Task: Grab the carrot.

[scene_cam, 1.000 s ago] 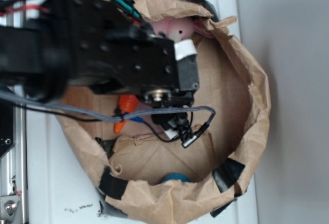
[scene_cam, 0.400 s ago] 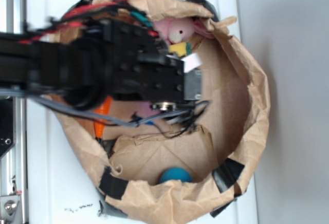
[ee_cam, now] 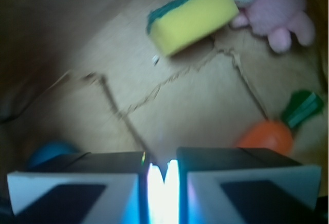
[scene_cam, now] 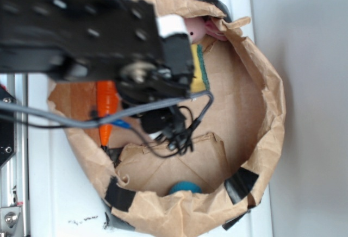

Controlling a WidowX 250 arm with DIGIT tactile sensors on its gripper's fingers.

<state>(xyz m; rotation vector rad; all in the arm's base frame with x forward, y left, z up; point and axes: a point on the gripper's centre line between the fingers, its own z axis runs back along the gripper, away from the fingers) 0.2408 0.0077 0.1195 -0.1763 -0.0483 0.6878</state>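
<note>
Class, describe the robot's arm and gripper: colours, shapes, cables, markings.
The arm is boxy black metal dotted with screw holes, carrying a white patch. Red and teal wires run along its top; a grey cable and thin black leads trail below. The gripper has two blocky fingers, black with white faces.

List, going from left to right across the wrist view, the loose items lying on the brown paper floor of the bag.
Blue ball → yellow-and-green sponge → carrot. The pink plush toy overlaps these in the order, so it is left out.
</note>
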